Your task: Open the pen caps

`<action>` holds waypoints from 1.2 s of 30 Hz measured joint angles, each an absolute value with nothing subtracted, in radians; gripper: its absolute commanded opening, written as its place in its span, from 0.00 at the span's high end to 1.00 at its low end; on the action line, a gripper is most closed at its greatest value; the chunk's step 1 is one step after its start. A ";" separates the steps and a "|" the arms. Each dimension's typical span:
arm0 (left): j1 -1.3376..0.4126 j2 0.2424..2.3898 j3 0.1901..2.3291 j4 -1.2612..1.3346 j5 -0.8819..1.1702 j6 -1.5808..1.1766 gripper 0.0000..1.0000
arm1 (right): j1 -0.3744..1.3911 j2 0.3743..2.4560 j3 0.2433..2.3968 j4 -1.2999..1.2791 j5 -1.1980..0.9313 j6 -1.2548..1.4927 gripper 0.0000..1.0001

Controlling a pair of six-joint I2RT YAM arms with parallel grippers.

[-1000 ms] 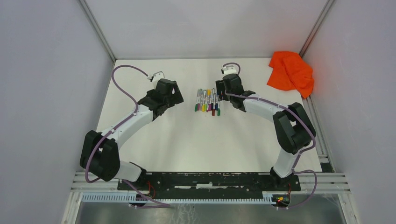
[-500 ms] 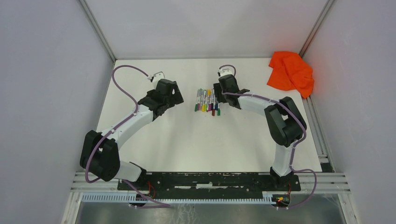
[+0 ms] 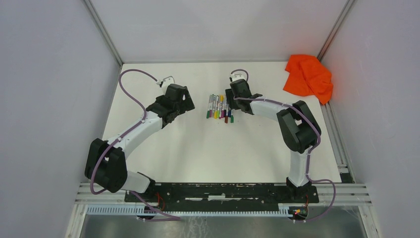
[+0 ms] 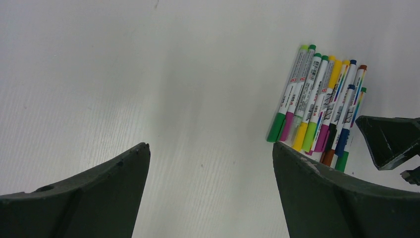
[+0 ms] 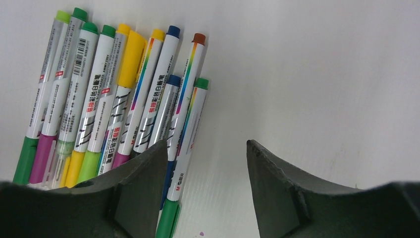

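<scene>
Several pens (image 3: pixel 219 108) lie side by side in a row mid-table, all capped. In the right wrist view the pens (image 5: pixel 114 89) have grey-white barrels and coloured caps at the near ends, such as a green cap (image 5: pixel 167 220) and a magenta cap (image 5: pixel 42 156). My right gripper (image 5: pixel 207 146) is open and empty, low at the row's right edge. Its left finger overlaps the rightmost pens, and the green-capped pen lies just inside that finger. My left gripper (image 4: pixel 210 148) is open and empty over bare table, left of the pens (image 4: pixel 317 99).
An orange cloth (image 3: pixel 308 76) lies crumpled at the back right corner. Grey walls enclose the white table (image 3: pixel 208 148) on three sides. A right gripper finger (image 4: pixel 391 141) shows at the right edge of the left wrist view.
My right arm has lowered its gripper at the right side of the pen row. The left arm and the pens have not moved.
</scene>
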State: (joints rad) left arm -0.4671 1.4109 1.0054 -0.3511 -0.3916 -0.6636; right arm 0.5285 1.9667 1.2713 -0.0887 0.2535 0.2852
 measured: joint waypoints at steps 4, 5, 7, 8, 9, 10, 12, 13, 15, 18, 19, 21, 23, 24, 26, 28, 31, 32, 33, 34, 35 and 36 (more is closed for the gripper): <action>-0.467 1.411 1.005 -0.351 -0.392 -0.664 0.03 | 0.529 1.974 1.274 -0.089 0.257 0.285 0.36; -0.467 1.411 1.005 -0.351 -0.392 -0.664 0.03 | 0.528 1.976 1.274 -0.089 0.259 0.285 0.36; -0.467 1.411 1.005 -0.351 -0.392 -0.664 0.03 | 0.528 1.979 1.274 -0.091 0.263 0.285 0.36; -0.467 1.411 1.005 -0.351 -0.392 -0.664 0.03 | 0.528 1.980 1.274 -0.092 0.264 0.285 0.36; -0.467 1.411 1.005 -0.351 -0.392 -0.664 0.03 | 0.528 1.980 1.274 -0.092 0.266 0.285 0.36; -0.467 1.411 1.005 -0.351 -0.392 -0.664 0.03 | 0.527 1.980 1.274 -0.092 0.267 0.285 0.36; -0.467 1.411 1.005 -0.351 -0.392 -0.664 0.04 | 0.527 1.980 1.274 -0.092 0.267 0.285 0.37; -0.467 1.411 1.005 -0.351 -0.392 -0.664 0.03 | 0.527 1.980 1.274 -0.092 0.267 0.286 0.36; -0.467 1.411 1.005 -0.351 -0.392 -0.664 0.03 | 0.524 1.982 1.274 -0.092 0.267 0.286 0.37; -0.467 1.411 1.005 -0.351 -0.392 -0.664 0.04 | 0.522 1.990 1.275 -0.091 0.267 0.287 0.37; -0.467 1.411 1.005 -0.351 -0.392 -0.664 0.04 | 0.522 1.994 1.275 -0.092 0.267 0.288 0.37; -0.467 1.411 1.005 -0.351 -0.392 -0.664 0.04 | 0.522 2.001 1.275 -0.092 0.270 0.288 0.37; -0.467 1.411 1.005 -0.351 -0.392 -0.664 0.04 | 0.521 2.008 1.275 -0.092 0.270 0.288 0.37; -0.467 1.410 1.005 -0.351 -0.392 -0.664 0.04 | 0.521 2.011 1.275 -0.092 0.270 0.288 0.38; -0.467 1.407 1.005 -0.352 -0.392 -0.664 0.04 | 0.521 2.018 1.277 -0.091 0.270 0.290 0.40; -0.467 1.403 1.005 -0.353 -0.392 -0.664 0.04 | 0.521 2.022 1.282 -0.092 0.269 0.291 0.41; -0.467 1.399 1.005 -0.355 -0.392 -0.665 0.04 | 0.521 2.033 1.296 -0.092 0.268 0.291 0.49; -0.467 1.399 1.005 -0.356 -0.392 -0.665 0.04 | 0.521 2.035 1.300 -0.094 0.268 0.290 0.50; -0.467 1.399 1.005 -0.359 -0.392 -0.665 0.04 | 0.521 2.038 1.306 -0.096 0.268 0.290 0.52; -0.467 1.399 1.005 -0.362 -0.392 -0.666 0.04 | 0.521 2.042 1.311 -0.099 0.268 0.289 0.55; -0.467 1.399 1.005 -0.364 -0.392 -0.666 0.04 | 0.521 2.043 1.315 -0.104 0.267 0.287 0.57; -0.467 1.399 1.005 -0.366 -0.392 -0.667 0.04 | 0.521 2.043 1.317 -0.109 0.267 0.286 0.59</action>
